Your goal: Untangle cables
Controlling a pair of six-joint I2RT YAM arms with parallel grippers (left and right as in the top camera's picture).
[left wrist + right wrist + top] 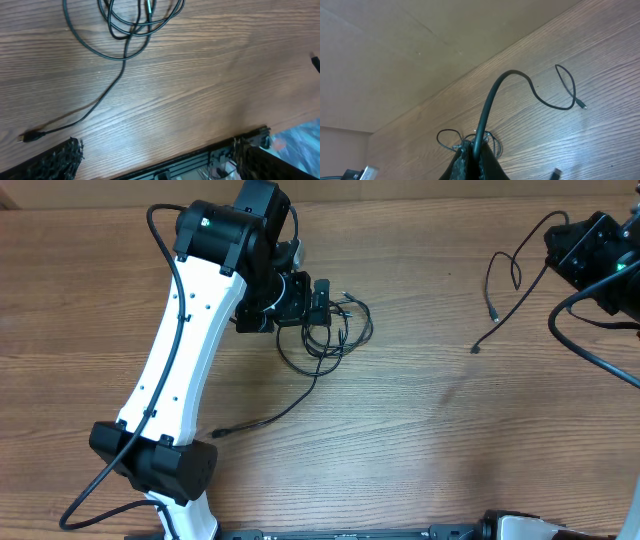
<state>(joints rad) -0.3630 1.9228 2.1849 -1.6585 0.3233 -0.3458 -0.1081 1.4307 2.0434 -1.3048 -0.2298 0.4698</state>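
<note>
Cables (pixel 335 340): thin, black, loosely coiled

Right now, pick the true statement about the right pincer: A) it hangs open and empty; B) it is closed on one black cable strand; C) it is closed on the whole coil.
B: in the right wrist view the right pincer is shut on one cable that arcs up and out from it, and the coil lies apart from it.

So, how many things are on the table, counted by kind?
Tangled cable bunch: 1
Separate cable: 1
Robot arms: 2
Total: 4
</note>
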